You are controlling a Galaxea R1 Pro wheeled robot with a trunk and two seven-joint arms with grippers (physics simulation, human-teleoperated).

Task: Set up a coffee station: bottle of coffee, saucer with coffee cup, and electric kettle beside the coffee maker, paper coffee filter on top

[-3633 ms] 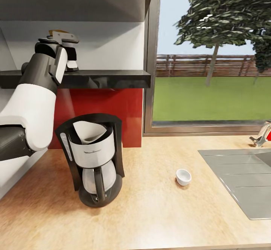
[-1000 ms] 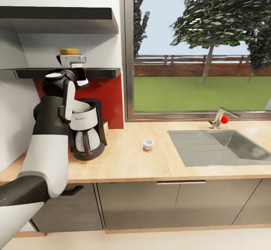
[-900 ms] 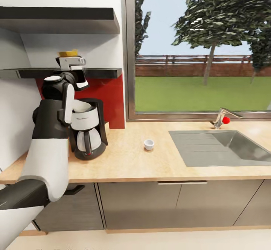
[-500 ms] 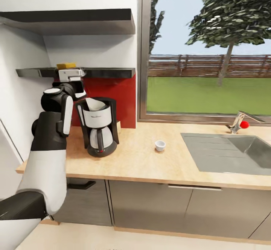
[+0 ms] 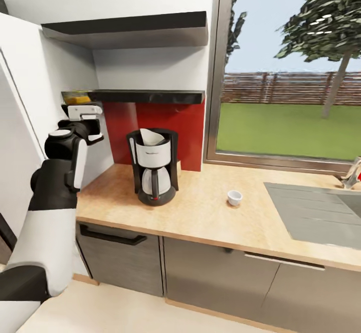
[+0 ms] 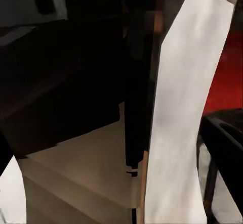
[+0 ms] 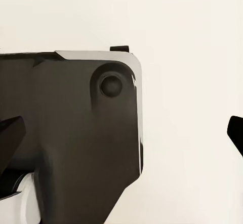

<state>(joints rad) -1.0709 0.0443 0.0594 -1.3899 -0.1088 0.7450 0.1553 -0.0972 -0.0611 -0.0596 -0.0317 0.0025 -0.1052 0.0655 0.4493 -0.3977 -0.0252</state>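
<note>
Bottle of coffee [image 5: 76, 98] was held in left gripper near left end of lower kitchen shelf [image 5: 150, 95], yellow-gold cap showing just above left gripper [image 5: 84, 121]. Gripper raised at shelf edge, closed around bottle. Left arm nearer. Bottle stood upright, up and left of coffee maker [image 5: 153, 166] on countertop [image 5: 210, 218]; paper coffee filter [image 5: 152, 136] in top, coffee cup [image 5: 234, 197] well right.
</note>
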